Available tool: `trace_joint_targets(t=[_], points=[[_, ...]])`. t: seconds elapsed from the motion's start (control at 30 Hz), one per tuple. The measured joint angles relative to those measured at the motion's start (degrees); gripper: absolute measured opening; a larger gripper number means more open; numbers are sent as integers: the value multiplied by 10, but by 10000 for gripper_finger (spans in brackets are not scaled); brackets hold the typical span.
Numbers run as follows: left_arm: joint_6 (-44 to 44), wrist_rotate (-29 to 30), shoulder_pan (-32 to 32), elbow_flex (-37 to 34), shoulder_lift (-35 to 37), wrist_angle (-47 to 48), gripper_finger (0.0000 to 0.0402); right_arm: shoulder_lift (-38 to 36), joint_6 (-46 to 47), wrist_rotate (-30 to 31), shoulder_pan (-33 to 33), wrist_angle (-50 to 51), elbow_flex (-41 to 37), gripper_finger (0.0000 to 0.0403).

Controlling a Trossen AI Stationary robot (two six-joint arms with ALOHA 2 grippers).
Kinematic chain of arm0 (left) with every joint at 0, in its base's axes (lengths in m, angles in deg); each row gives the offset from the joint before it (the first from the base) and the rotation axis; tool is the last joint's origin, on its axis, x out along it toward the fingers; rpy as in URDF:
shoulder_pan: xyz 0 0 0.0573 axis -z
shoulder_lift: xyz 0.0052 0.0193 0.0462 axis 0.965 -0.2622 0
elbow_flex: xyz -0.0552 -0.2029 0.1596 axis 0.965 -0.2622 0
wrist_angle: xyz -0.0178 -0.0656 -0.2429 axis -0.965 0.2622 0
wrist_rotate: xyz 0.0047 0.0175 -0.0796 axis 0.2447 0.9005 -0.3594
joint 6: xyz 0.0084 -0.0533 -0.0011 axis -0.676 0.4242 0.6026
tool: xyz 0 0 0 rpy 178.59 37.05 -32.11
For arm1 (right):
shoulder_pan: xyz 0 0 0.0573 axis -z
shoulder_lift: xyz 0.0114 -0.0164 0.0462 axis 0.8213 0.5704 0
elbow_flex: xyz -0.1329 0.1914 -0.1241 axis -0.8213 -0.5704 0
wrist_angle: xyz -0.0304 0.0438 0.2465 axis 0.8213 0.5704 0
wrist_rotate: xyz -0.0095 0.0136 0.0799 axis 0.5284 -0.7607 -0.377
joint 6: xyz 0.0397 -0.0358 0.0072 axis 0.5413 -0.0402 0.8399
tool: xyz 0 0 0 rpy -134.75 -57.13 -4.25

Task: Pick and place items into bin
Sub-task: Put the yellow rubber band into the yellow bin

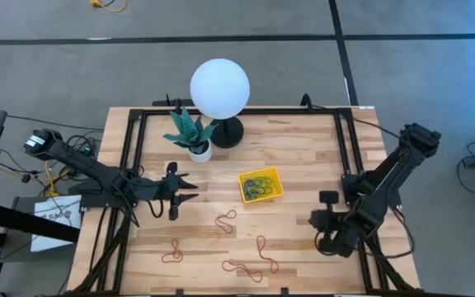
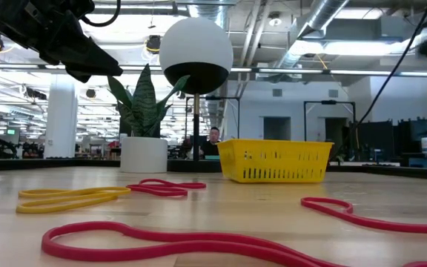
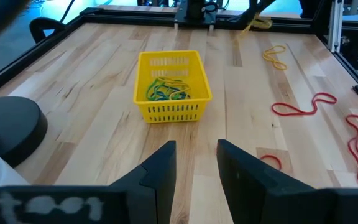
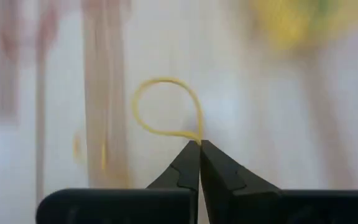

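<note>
Where the tips meet, right gripper [image 4: 199, 144] clenched on yellow band [image 4: 166, 107].

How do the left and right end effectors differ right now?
The left end effector stands open and empty; the right end effector is shut on a yellow rubber band. The left one sits at the table's left side, pointing toward the yellow bin; the right one is down at the table's right side, near the front. Both are dark two-finger end effectors.
</note>
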Motion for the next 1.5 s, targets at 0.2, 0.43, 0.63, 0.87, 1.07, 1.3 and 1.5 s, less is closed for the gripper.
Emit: trace_joint_targets(t=[0.2,0.43,0.63,0.87,1.07,1.3,1.5], points=[[-1,0,0,0,0,0,106,-34,-114,178,27,-56,25,1],[-6,1,0,0,0,0,106,-41,-151,269,124,-116,25,1],[-16,1,0,0,0,1,106,6,-258,227,216,-233,26,1],[-16,0,0,0,0,3,106,90,-302,152,286,-307,25,0],[-16,-3,0,0,0,3,106,149,-302,93,329,-323,25,0],[-16,-3,0,0,0,5,106,198,-302,5,358,-360,25,6],[-16,-3,0,0,0,6,106,204,-302,-63,379,-350,34,36]])
